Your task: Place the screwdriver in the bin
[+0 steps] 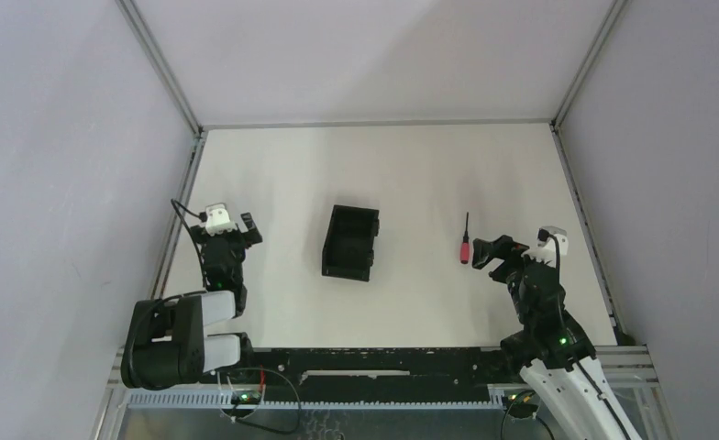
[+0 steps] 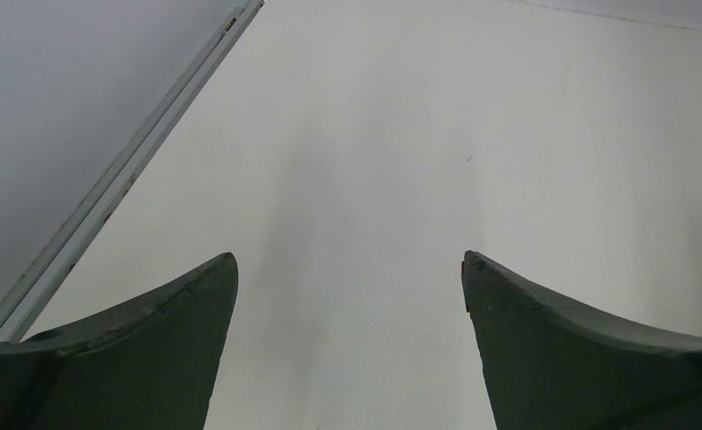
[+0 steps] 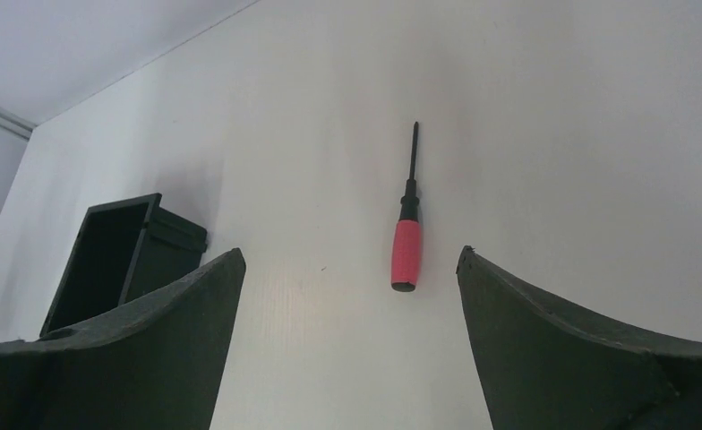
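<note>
The screwdriver lies flat on the white table, right of the middle, its thin black shaft pointing to the far side and its short red handle toward the near edge. The black bin stands well apart to its left, upright with the mouth open, and looks empty.

The right gripper hovers just to the right and near side of the handle, fingers spread about as wide as they go, with nothing between them. In the right wrist view the screwdriver sits ahead of that gap, nearer the right finger. The left gripper is at the far left of the table, also spread open and empty, over bare surface.

The tool looks small, light and rigid, so weight should be no trouble. The round handle may roll if nudged from one side. The handle is the place to take it, across its width near the middle. The shaft is probably too slim and smooth for a sure pinch. It lies low, so the fingertips must come nearly down to the tabletop.

That top appears smooth, matte and level. Plain pale walls close in the left, right and far sides, joined by aluminium frame rails.
</note>
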